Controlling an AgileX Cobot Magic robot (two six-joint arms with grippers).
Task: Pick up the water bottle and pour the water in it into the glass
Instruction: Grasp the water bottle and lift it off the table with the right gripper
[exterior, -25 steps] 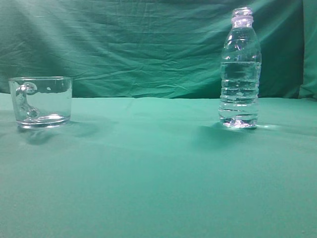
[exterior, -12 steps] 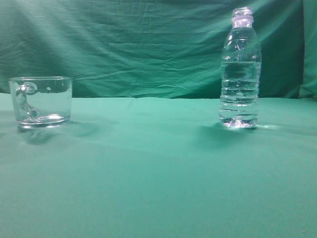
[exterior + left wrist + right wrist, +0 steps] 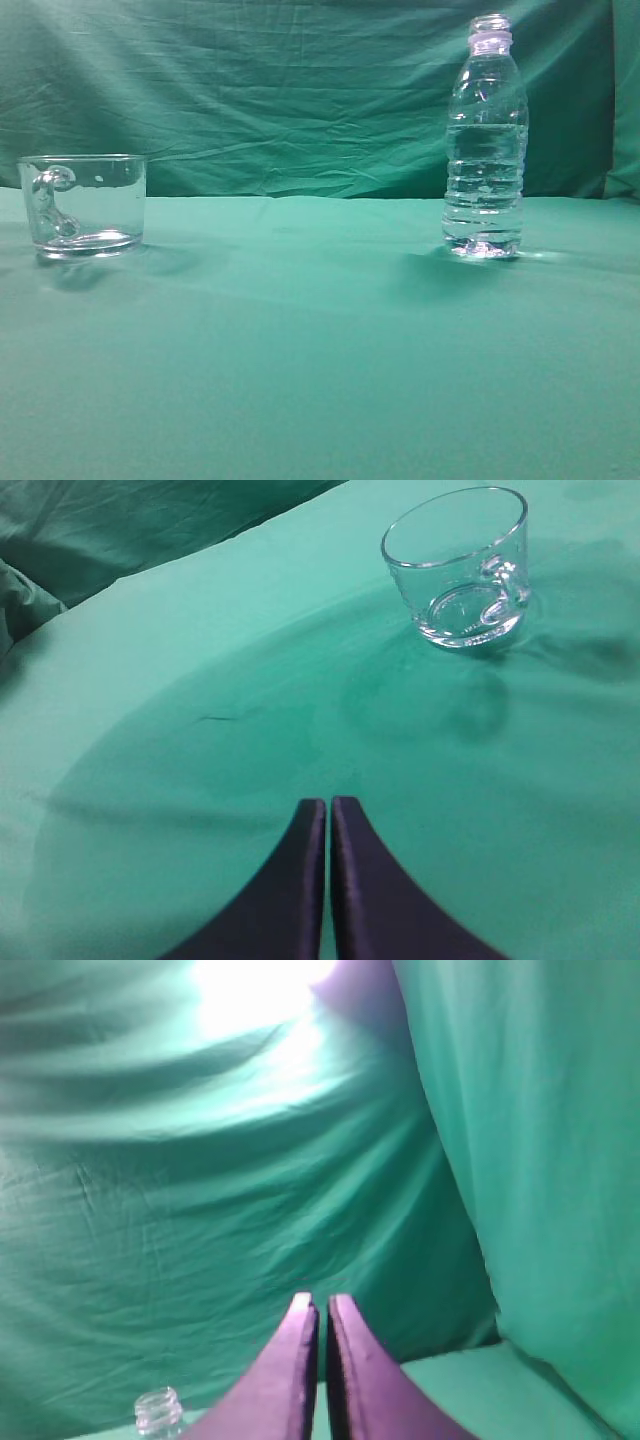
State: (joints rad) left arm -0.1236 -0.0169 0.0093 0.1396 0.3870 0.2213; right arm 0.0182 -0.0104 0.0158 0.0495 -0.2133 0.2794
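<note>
My left claw (image 3: pixel 328 805) hangs above the table (image 3: pixel 200 680) with its two dark fingers pressed together and holding nothing, and the glass (image 3: pixel 460 570) stands upright well ahead of it and off to the right, handle turned to the right. My right claw (image 3: pixel 322 1302) is likewise pinched shut and empty, raised toward the green backdrop (image 3: pixel 200 1210), with only the open mouth of the bottle (image 3: pixel 158 1410) showing below and to the left of its tips. Seen from the side, the bottle (image 3: pixel 485 140) stands upright on the table with water (image 3: pixel 484 190) filling most of its ribbed body, well apart from the glass (image 3: pixel 85 205).
</note>
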